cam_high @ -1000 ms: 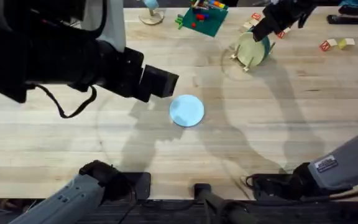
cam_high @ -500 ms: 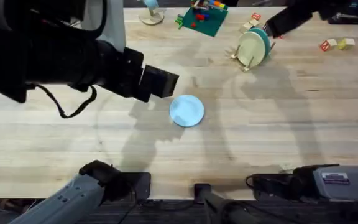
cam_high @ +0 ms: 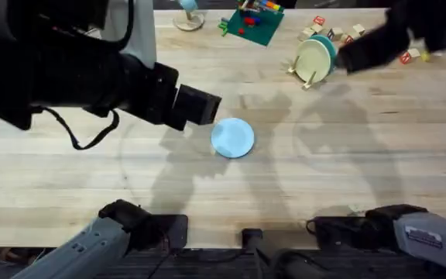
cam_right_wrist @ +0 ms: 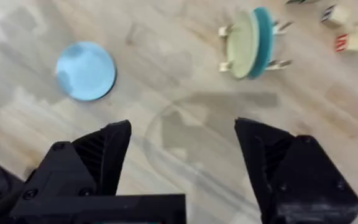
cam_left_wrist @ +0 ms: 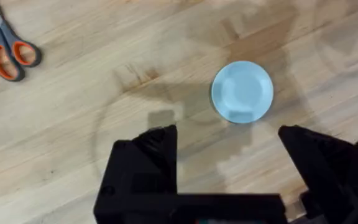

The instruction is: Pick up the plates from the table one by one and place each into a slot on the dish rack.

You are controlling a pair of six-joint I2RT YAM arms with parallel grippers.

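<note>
Light blue plate (cam_high: 232, 138) lies flat mid-table (cam_high: 347, 186), just beside my wide-open empty left hand (cam_left_wrist: 229, 146), while my right hand (cam_right_wrist: 182, 155), also wide open, sits by the dish rack (cam_high: 310, 63).

Orange-handled scissors (cam_left_wrist: 8, 46) lay flat on the wood. A green toy-block board (cam_high: 252, 23) sat at the far edge, and small lettered wooden blocks (cam_high: 333, 32) were scattered nearby.

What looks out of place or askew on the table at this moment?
The blue plate lies flat on the table, outside the rack. The rack already holds a yellow plate and a teal one, both upright. Nothing looks spilled or broken.
</note>
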